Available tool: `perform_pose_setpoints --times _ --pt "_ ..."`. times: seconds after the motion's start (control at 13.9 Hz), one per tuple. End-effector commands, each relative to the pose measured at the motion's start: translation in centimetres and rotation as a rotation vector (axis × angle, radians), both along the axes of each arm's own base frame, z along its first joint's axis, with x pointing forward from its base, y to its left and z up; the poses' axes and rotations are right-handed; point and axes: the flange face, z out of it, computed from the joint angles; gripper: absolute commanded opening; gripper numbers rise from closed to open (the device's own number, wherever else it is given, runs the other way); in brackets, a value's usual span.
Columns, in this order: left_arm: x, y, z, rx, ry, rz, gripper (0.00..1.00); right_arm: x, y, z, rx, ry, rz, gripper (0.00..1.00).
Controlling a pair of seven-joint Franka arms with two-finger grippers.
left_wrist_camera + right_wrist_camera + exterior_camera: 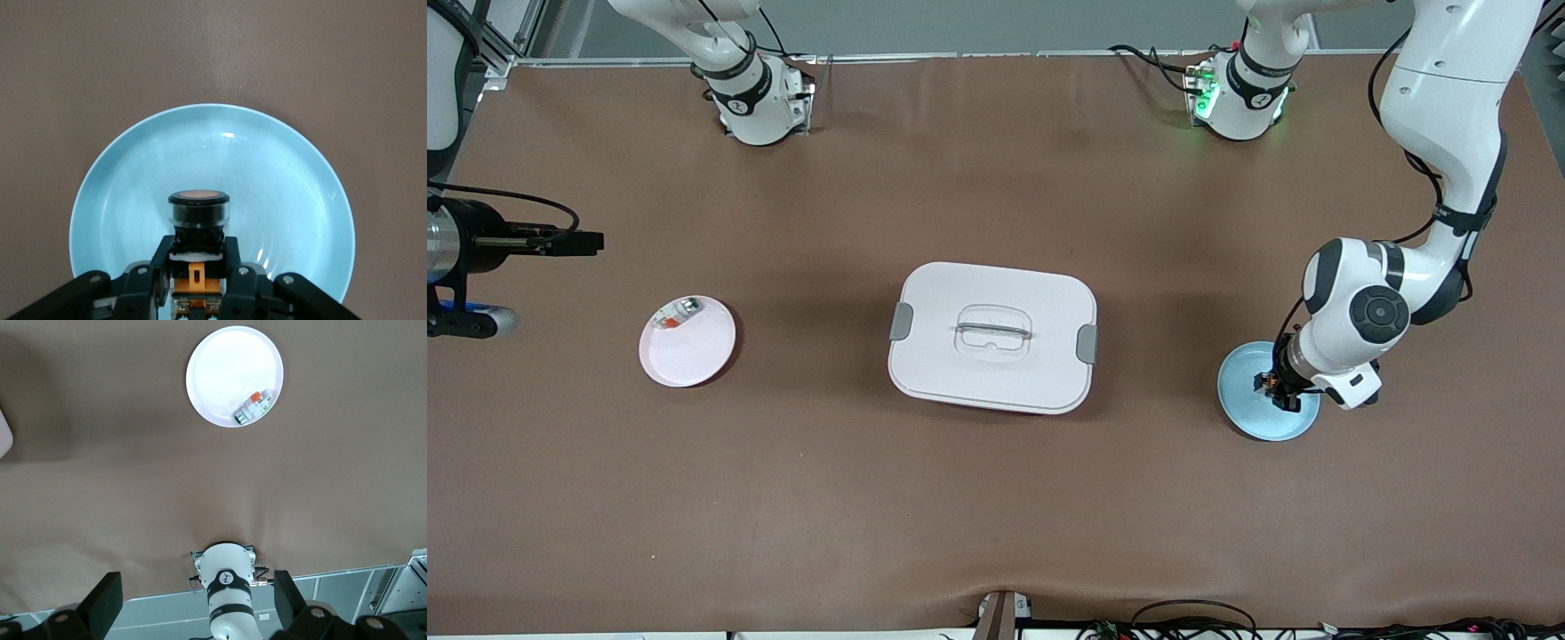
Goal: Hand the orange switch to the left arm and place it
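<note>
Left gripper (197, 280) is clamped on the orange switch (198, 220) over the blue plate (133, 173), right gripper (193, 603) waits spread open, so we're at placing; next we release it onto the plate.

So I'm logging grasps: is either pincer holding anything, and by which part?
The left pincer, low over the blue plate, grips the orange switch by its lower body, with the cap free. The right pincer is open and empty, waiting at the right arm's end of the table.

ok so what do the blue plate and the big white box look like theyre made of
Blue plate: glossy, glazed ceramic or hard plastic, judging by sharp highlights and faint concentric rings. White box: matte moulded plastic, with rounded corners, grey side clips and a clear recessed handle.
</note>
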Motion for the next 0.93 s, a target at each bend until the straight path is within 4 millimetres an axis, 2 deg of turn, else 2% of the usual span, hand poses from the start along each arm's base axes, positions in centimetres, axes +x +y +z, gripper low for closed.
perform_pose_setpoints --times 0.0,0.07,0.29,0.79,0.86 --pt "0.0 0.5 -0.3 0.016 -0.017 0.002 0.0 -0.6 -2.1 -0.2 -0.014 0.012 -0.036 1.0" --pt "-0.1 0.4 -0.6 0.015 -0.013 0.001 0.0 -0.6 -2.7 -0.5 -0.014 0.015 -0.047 1.0" --pt "-0.1 0.5 -1.0 0.018 -0.007 -0.001 0.0 -0.6 -2.5 -0.1 0.001 -0.043 -0.047 1.0" --pt "-0.1 0.7 -1.1 0.017 -0.006 0.001 0.0 -4.5 -2.1 0.8 0.0 -0.192 -0.051 1.0" --pt "-0.1 0.7 -1.0 0.018 -0.007 0.002 0.13 -4.9 -2.1 1.1 0.0 -0.214 -0.051 1.0"
